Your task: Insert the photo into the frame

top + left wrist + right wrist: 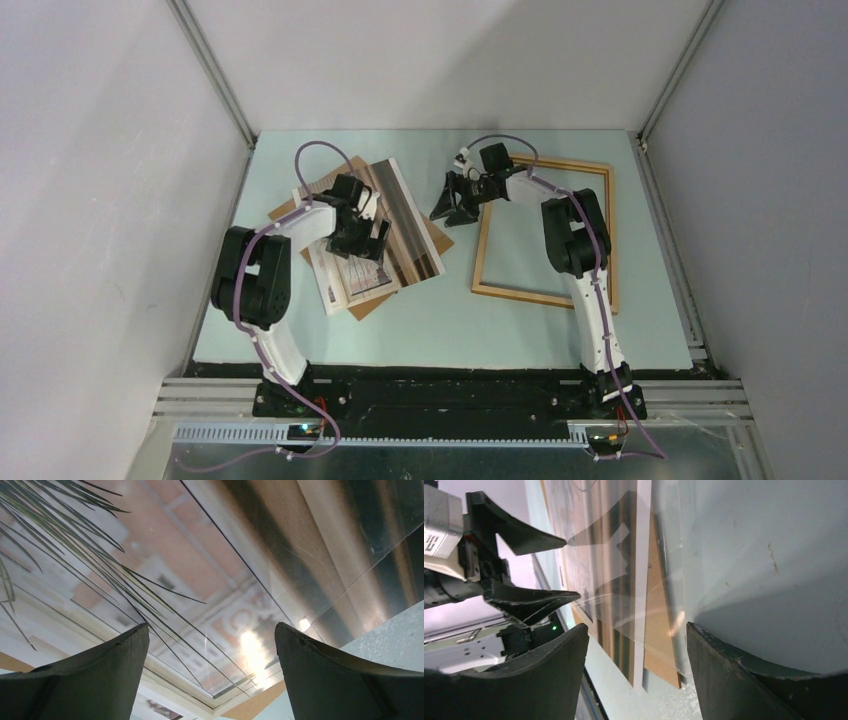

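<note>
Photo (405, 215) lies on backing board (372, 306), left end effector (362, 250) above; frame (545, 297) apart.

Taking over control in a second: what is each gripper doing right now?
Left gripper: open, spread over the photo, gripping nothing.
Right gripper: open, nothing held.

Photo (408, 228): a rectangular print of a grass-like plant before a window with beige-brown striped curtains, lying face up and skewed on a brown board (372, 308) at the left of the table (440, 330). Frame (540, 295): thin light-wood moulding, flat at the right, well apart from the print, table surface showing through its opening.
</note>
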Robot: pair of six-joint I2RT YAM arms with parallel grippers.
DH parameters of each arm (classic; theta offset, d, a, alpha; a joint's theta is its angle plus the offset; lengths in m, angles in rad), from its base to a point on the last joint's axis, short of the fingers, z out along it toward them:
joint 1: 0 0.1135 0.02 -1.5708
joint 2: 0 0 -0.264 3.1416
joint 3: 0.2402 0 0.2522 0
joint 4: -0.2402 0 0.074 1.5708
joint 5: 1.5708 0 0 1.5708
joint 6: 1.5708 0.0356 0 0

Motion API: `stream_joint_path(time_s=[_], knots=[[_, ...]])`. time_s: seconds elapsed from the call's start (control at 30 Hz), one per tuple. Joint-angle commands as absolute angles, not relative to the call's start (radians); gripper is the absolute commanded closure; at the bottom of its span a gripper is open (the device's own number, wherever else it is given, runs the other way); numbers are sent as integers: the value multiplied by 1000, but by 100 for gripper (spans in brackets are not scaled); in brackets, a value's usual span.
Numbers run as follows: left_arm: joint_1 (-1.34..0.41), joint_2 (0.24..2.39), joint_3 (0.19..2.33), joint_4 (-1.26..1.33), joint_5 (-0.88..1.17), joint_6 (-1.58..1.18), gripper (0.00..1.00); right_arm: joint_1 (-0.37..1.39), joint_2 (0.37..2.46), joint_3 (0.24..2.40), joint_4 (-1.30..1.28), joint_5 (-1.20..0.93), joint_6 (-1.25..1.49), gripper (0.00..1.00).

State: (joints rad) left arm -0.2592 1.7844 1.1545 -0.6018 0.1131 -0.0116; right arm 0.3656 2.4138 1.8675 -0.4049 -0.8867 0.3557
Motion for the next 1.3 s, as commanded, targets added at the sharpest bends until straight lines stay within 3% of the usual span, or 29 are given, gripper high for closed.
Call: stream_joint_path(time_s=[0.0, 0.47, 1.27], knots=[[-253, 1798, 1143, -579, 139, -21, 0, 348, 2414, 1817, -282, -1031, 452, 27], [-260, 1833, 1141, -572, 165, -17, 0, 323, 2357, 1756, -86, -1154, 589, 36], [-272, 1824, 1141, -569, 191, -16, 1, 439, 2410, 1787, -137, -1109, 577, 53]])
